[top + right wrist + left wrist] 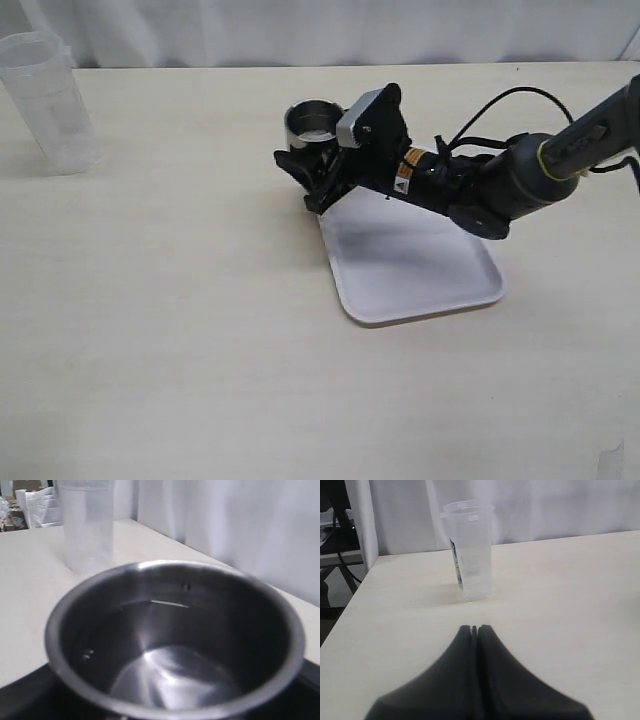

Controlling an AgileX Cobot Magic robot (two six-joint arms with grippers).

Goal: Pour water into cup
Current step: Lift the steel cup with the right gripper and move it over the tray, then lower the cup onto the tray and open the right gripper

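Near the far left corner of the tabletop stands a clear beaker, and the left fingers are pressed together, pointing at it with a gap between. Toward the middle of the far edge, the cup sits upright between the right fingers, which clasp its wall on both sides. A little water shows inside, and a white tray lies just right of it.

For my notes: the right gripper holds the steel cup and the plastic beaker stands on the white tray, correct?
No: the exterior view shows the plastic beaker on the table, off the white tray; the right gripper does hold the steel cup.
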